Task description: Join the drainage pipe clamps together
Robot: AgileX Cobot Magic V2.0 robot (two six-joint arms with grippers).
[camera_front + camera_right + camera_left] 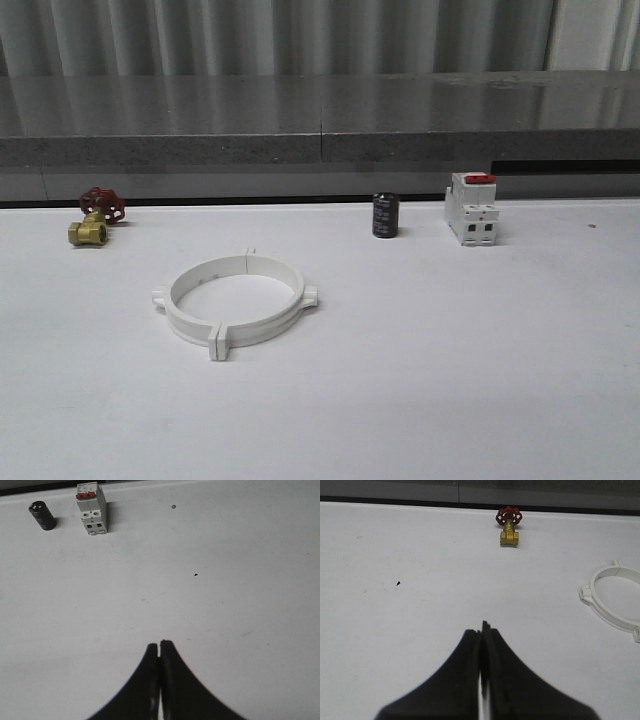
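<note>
The two white drainage pipe clamps (236, 335) lie flat on the white table, left of centre, their half-rings set end to end as one ring with small tabs sticking out at the seams. Part of that ring (614, 616) reaches the edge of the left wrist view. My left gripper (482, 628) hangs shut over bare table, well away from the ring, with nothing between its black fingers. My right gripper (159, 644) is also shut and empty, over bare table short of the breaker.
A brass valve with a red handwheel (95, 220) sits at the back left. A black cylinder (385, 216) and a white boxy breaker with a red top (472, 209) stand at the back right. A grey ledge (320, 130) runs behind the table.
</note>
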